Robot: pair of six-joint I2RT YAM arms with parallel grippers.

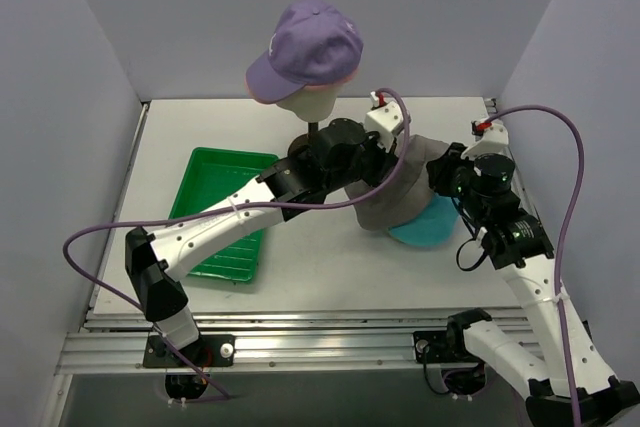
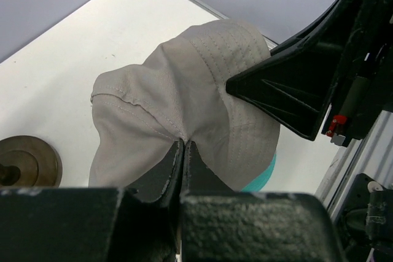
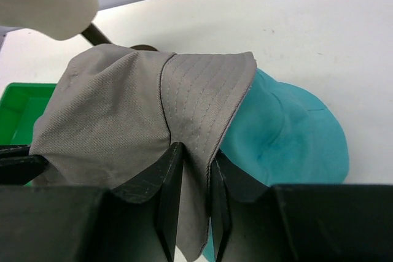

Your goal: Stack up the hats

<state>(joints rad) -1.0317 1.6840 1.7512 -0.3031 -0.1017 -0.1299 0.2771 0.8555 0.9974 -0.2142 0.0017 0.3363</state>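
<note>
The left claw (image 2: pixel 184 149) pinches the grey hat (image 1: pixel 398 202), the right claw partly open around its edge; it hangs over the teal hat (image 3: pixel 288 133), right side; the purple cap (image 1: pixel 310 42) sits on the far head (image 1: pixel 314 100) (pink edge (image 1: pixel 264 96) under it); looks half done.

The white desk (image 1: pixel 320 257) carries a green tray (image 1: pixel 235 155) left of the mannequin stand's round base (image 2: pixel 27 162). A teal bucket hat (image 1: pixel 428 229) lies right of that base, nearer the arms.
</note>
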